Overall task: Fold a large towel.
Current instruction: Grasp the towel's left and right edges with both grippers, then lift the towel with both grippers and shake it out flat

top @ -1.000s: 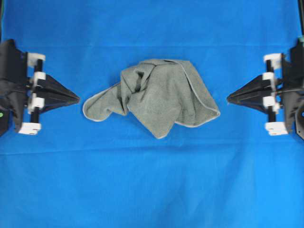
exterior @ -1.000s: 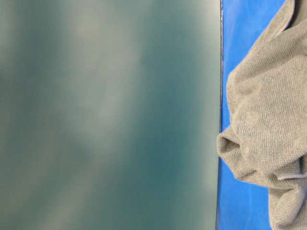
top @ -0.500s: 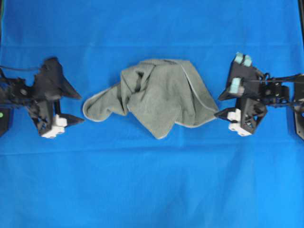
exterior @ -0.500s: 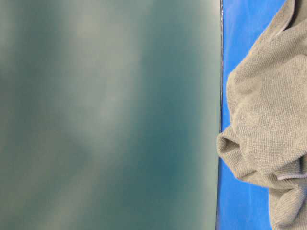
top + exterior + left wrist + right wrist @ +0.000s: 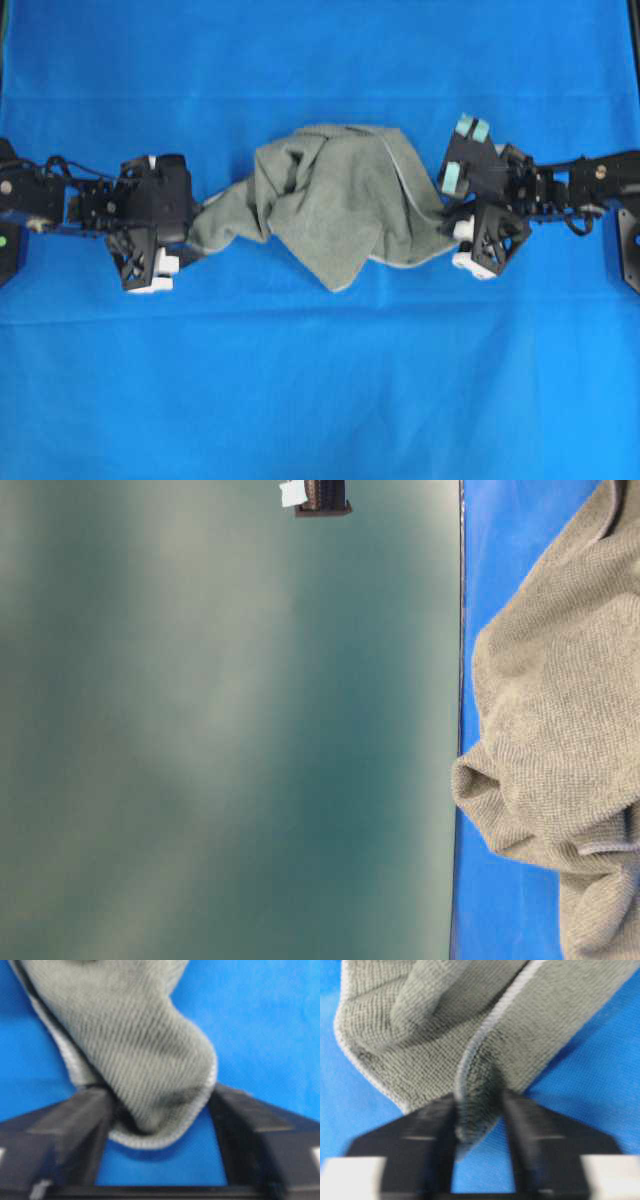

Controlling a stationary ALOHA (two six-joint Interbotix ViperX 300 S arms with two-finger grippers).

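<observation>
Towel (image 5: 340,205): grey-green terry, pale hem, crumpled at the middle of the blue-covered table (image 5: 320,400).
Left end effector (image 5: 160,1125): at the towel's left corner, fingers parted around it, cloth filling the gap.
Right end effector (image 5: 479,1125): at the right corner, fingers parted around a hemmed fold.
Writing, labels: none legible.

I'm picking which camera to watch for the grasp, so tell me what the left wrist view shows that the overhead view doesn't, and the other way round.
Only the left wrist view shows the left gripper's fingers straddling a rounded, hemmed towel corner, not yet visibly pinched. Only the overhead view shows the whole crumpled towel and the right gripper at its opposite end. Both show the towel on the blue cloth and the left gripper at its end.
</observation>
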